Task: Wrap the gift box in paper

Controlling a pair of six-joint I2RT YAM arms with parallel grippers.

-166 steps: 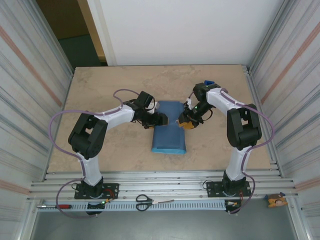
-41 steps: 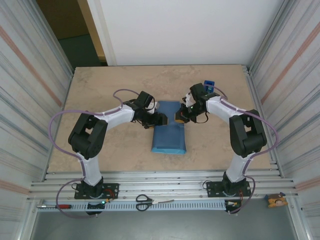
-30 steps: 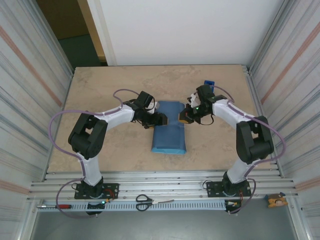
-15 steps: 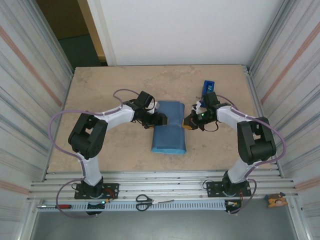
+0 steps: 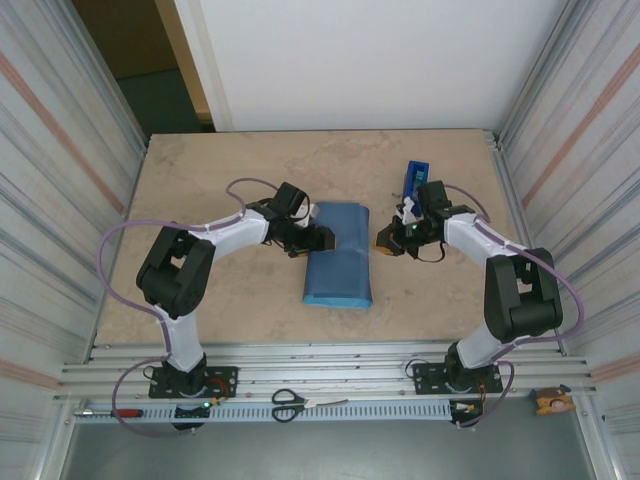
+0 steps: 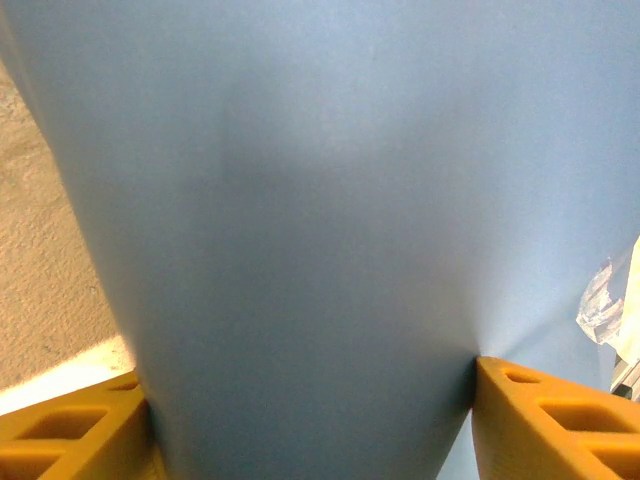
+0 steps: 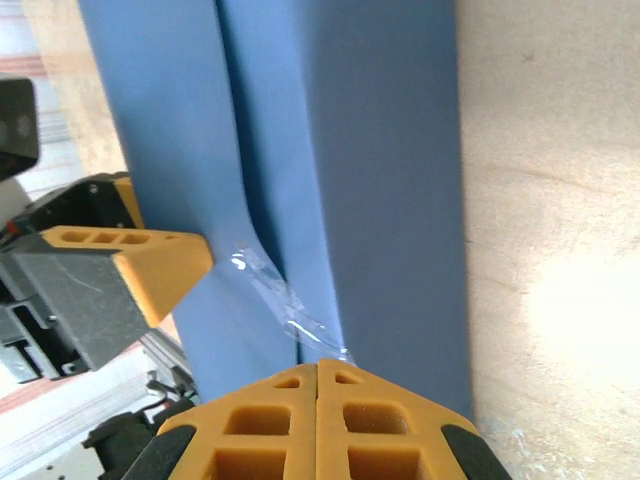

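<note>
The paper (image 5: 338,262) lies folded into a blue package at the table's middle; the gift box is hidden inside it. My left gripper (image 5: 320,238) reaches onto the package's left side. Its orange fingers (image 6: 545,415) stand wide apart, with the paper (image 6: 300,200) spanning the gap between them. A strip of clear tape (image 7: 285,305) crosses the seam of the paper (image 7: 390,180). My right gripper (image 5: 384,243) sits just off the package's right edge, its tips (image 7: 318,365) shut together by the tape's near end. The left gripper's finger (image 7: 160,270) rests on the far flap.
A blue tape dispenser (image 5: 414,178) stands behind my right arm. Scissors (image 5: 288,403) and a red-handled tool (image 5: 120,411) lie on the front rail. Ribbed metal walls close in both sides of the tan table (image 5: 240,310).
My right gripper has drawn back to the right, from over the package's top to just past its right edge, and has closed. The left gripper and the package have not moved.
</note>
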